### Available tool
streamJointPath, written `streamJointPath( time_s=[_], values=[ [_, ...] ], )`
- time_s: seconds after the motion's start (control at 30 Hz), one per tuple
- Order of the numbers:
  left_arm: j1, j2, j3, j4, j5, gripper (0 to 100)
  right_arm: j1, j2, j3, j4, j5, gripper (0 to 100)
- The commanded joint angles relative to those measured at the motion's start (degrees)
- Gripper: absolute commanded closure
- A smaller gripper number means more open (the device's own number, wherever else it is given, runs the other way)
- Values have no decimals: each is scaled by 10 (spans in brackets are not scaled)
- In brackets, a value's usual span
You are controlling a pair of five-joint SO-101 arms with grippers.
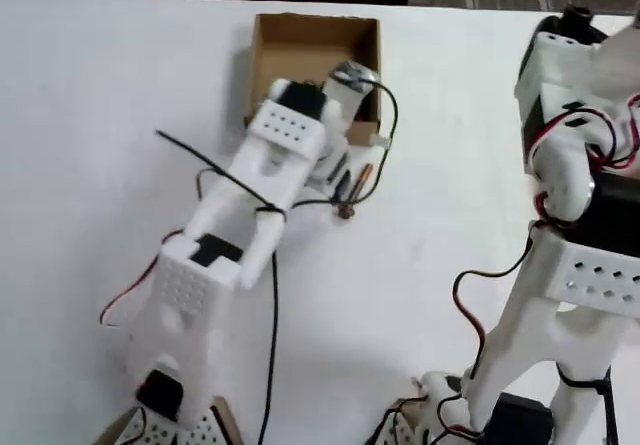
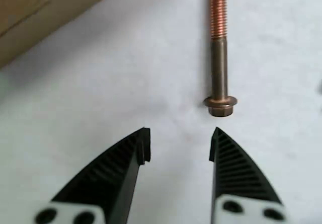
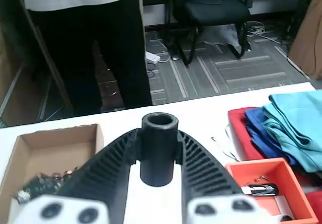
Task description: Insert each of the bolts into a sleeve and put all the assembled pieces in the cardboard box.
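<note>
My left gripper (image 2: pixel 179 143) hung low over the table (image 2: pixel 100 93), jaws parted wide with nothing between them. Just past its tips lay the bolt (image 2: pixel 220 58), head toward the gripper and thread pointing away. A black cable (image 1: pixel 388 130) curved round the bolt's right side. Farther off to the left stood the box (image 2: pixel 35 17), with copper pieces (image 3: pixel 45 181) inside. My right gripper (image 3: pixel 157 136) was held high, clamped on an upright black sleeve (image 3: pixel 159 158). An orange tray (image 3: pixel 297 183) sat against folded cloths (image 3: pixel 292 123).
</note>
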State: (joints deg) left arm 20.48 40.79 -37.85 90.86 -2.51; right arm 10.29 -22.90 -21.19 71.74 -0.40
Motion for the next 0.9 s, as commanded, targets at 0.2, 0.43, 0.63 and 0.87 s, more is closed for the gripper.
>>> streamJointPath(
  time_s=[0.2,0.43,0.63,0.87],
  values=[
    [42,17,-52,-16,5,782,7,2,-22,-1,-6,979],
    [44,26,-73,-50,8,782,6,1,-22,0,-6,978],
    [50,91,-86,-55,8,782,6,1,-22,0,-6,978],
    [45,164,-202,-15,6,782,6,1,-22,0,-6,978]
  ],
)
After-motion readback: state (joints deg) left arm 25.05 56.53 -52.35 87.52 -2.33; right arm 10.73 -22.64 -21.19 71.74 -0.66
